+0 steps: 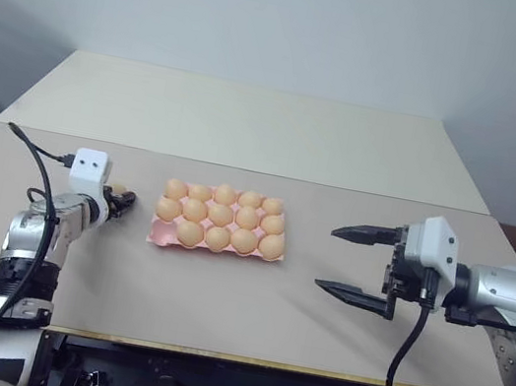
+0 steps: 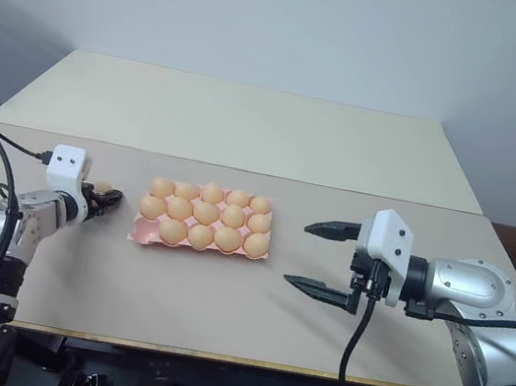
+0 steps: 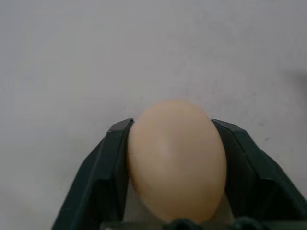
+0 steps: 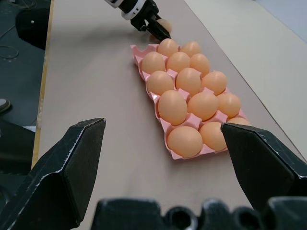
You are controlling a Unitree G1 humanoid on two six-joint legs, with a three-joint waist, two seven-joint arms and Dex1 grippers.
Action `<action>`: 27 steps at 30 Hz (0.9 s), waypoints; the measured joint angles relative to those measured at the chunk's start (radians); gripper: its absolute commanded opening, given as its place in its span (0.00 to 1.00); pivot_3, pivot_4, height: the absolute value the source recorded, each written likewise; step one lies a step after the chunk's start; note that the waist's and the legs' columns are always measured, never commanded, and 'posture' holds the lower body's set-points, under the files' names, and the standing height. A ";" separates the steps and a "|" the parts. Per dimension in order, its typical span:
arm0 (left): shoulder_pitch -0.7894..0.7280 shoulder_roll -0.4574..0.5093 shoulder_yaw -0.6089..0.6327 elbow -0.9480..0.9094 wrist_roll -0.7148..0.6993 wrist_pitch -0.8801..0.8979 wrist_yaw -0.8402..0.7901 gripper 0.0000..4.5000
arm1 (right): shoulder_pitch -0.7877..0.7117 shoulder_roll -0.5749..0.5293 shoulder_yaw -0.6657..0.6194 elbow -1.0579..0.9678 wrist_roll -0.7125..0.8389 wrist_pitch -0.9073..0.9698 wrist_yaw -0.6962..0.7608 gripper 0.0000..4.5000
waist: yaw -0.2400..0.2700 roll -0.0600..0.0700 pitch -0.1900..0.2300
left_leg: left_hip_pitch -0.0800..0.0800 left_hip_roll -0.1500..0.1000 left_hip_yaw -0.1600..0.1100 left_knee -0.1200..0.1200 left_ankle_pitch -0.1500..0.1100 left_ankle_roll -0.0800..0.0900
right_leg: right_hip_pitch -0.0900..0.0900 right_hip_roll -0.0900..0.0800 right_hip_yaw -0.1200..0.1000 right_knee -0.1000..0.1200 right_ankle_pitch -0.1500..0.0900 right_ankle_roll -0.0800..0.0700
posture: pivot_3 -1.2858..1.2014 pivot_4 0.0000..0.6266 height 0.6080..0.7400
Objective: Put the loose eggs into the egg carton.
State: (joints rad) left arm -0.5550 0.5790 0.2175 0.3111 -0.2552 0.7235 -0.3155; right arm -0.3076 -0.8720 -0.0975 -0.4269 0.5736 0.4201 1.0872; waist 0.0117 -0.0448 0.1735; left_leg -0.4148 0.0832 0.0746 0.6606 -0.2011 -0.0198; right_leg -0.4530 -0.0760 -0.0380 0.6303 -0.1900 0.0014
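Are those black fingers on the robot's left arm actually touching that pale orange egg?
Touching. In the left wrist view, both black fingers of the left gripper press against the smooth pale orange-tan egg.

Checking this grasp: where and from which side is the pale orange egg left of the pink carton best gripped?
Across its narrow waist, coming low along the table from the robot's left. The smooth oval egg lies lengthwise between the fingers of the left gripper, shut on its flanks.
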 measured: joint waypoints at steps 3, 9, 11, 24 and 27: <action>0.023 0.011 0.000 -0.039 -0.001 0.005 -0.018 0.39 | 0.010 0.000 0.000 -0.010 0.000 0.000 -0.007 1.00 | -0.001 0.000 0.000 | 0.000 0.000 0.000 0.000 0.000 0.000 | 0.000 0.000 0.000 0.000 0.000 0.000 | 0.52 0.24 1.00; 0.204 0.103 0.031 -0.320 -0.052 -0.010 -0.152 0.39 | 0.047 -0.001 -0.012 -0.046 0.001 0.004 -0.029 1.00 | -0.003 0.000 0.000 | 0.000 0.000 0.000 0.000 0.000 0.000 | -0.001 -0.001 0.000 0.000 0.000 0.000 | 0.52 0.24 1.00; 0.255 0.115 0.040 -0.423 -0.111 -0.036 -0.247 0.39 | 0.056 -0.001 -0.017 -0.060 0.002 0.008 -0.038 1.00 | 0.003 0.000 0.000 | 0.000 0.000 0.000 0.000 0.000 0.000 | -0.001 -0.001 0.000 0.000 0.000 0.000 | 0.52 0.24 1.00; 0.281 0.195 -0.068 -0.509 -0.208 -0.043 -0.493 0.75 | 0.090 -0.001 -0.042 -0.106 0.021 0.028 -0.088 1.00 | 0.001 0.000 0.000 | 0.000 0.000 0.000 0.000 0.000 0.000 | 0.000 0.000 0.000 0.000 -0.001 0.000 | 0.52 0.24 1.00; 0.281 0.201 -0.068 -0.507 -0.208 -0.049 -0.502 0.96 | 0.092 -0.001 -0.044 -0.106 0.021 0.028 -0.091 1.00 | 0.001 0.000 0.000 | 0.000 0.000 0.000 0.000 0.000 0.000 | 0.000 0.000 0.000 0.000 -0.001 0.000 | 0.52 0.24 1.00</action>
State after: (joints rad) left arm -0.2738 0.7801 0.1491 -0.1962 -0.4632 0.6740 -0.8172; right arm -0.2154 -0.8735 -0.1412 -0.5332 0.5945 0.4478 0.9965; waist 0.0125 -0.0446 0.1735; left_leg -0.4149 0.0834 0.0747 0.6606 -0.2011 -0.0198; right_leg -0.4534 -0.0763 -0.0379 0.6299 -0.1907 0.0013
